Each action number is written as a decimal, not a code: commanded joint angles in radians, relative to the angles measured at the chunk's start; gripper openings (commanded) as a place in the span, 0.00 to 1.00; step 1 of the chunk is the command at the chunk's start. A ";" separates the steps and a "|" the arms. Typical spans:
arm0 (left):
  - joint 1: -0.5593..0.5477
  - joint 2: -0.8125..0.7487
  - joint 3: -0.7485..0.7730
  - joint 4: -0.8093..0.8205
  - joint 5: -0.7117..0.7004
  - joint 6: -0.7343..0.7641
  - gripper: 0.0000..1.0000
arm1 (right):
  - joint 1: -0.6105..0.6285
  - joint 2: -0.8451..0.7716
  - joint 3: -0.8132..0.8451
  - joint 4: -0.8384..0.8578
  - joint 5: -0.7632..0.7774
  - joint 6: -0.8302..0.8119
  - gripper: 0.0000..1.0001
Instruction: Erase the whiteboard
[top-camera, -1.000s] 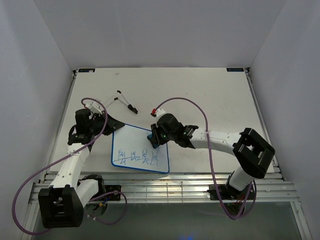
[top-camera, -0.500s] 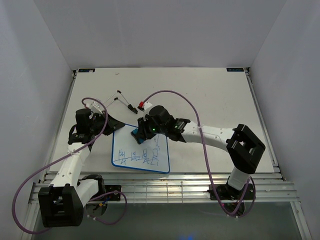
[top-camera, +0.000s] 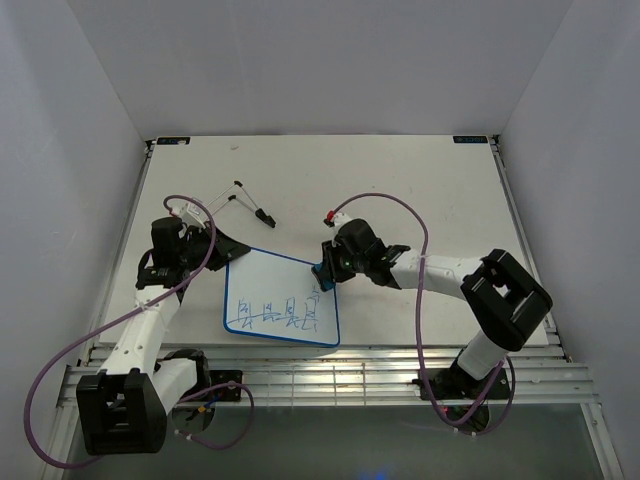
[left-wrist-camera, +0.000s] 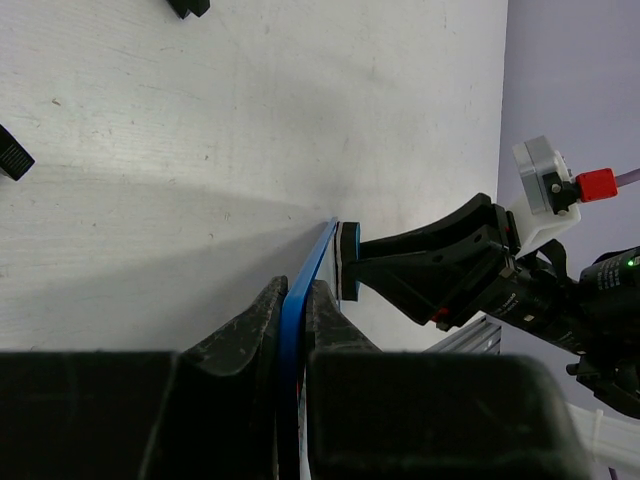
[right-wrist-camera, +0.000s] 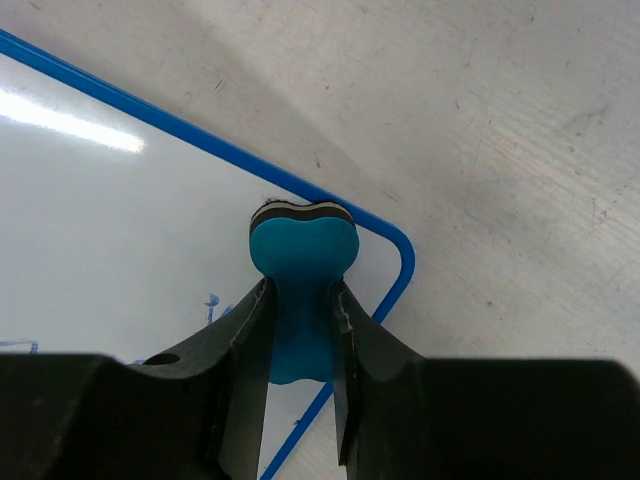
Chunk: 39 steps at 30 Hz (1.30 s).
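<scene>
I see the whiteboard tilted up off the tabletop, lower centre of the top view, with blue scribbles along its bottom. My left pincer is clenched on its blue rim. My right pincer grasps the blue eraser, pressed near the board's upper right corner.

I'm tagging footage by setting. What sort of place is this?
Probably a lab robot test cell: plain white walls enclose a white table, and two cabled arms bolted at its edge work on a small whiteboard.
</scene>
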<state>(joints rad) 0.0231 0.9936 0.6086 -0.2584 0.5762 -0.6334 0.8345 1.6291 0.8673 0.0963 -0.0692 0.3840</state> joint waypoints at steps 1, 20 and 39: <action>-0.008 -0.006 0.011 -0.033 -0.108 0.077 0.00 | 0.029 -0.034 -0.019 -0.063 -0.088 -0.004 0.08; -0.008 -0.007 0.013 -0.041 -0.125 0.074 0.00 | 0.036 -0.074 -0.263 0.128 0.003 0.127 0.08; -0.008 -0.004 0.008 -0.038 -0.101 0.080 0.00 | 0.014 0.038 0.113 0.045 -0.159 0.065 0.08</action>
<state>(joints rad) 0.0235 0.9890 0.6125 -0.2531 0.5640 -0.6361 0.8291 1.6344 0.8722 0.1429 -0.1616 0.4633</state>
